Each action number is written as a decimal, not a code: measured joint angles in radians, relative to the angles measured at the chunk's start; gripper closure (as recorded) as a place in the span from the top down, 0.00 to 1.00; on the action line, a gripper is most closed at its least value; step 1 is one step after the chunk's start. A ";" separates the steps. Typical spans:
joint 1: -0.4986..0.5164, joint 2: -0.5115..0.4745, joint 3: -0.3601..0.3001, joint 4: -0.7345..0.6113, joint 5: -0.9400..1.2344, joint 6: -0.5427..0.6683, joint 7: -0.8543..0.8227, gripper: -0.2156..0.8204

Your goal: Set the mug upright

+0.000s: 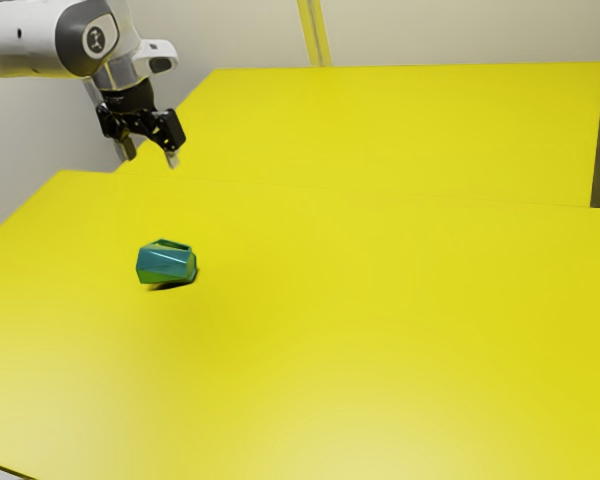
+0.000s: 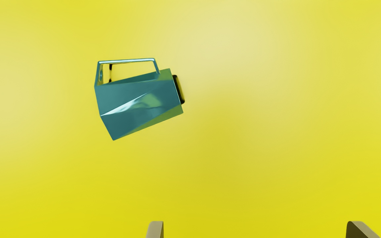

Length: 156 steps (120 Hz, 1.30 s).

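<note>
Exterior camera, place: at the side of the arm [image 1: 25, 40], raised above the tabletop [image 1: 380, 330]
Exterior camera, facing: slantwise down across the tabletop, toward the wall [image 1: 460, 30] behind
Exterior camera, nearness: well back, taking in the mug [image 1: 166, 264], the gripper [image 1: 151, 158] and a wide stretch of tabletop
Wrist camera, place: on the arm's hand, above the tabletop
Wrist camera, facing: steeply down, past the fingertips [image 2: 155, 229], onto the tabletop
Wrist camera, nearness: closer to the mug than the exterior camera
Shared by both: mug, tabletop around it, fingertips
</note>
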 joint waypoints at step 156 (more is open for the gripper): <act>0.630 0.025 -0.074 -0.630 -1.237 0.654 1.120 0.79</act>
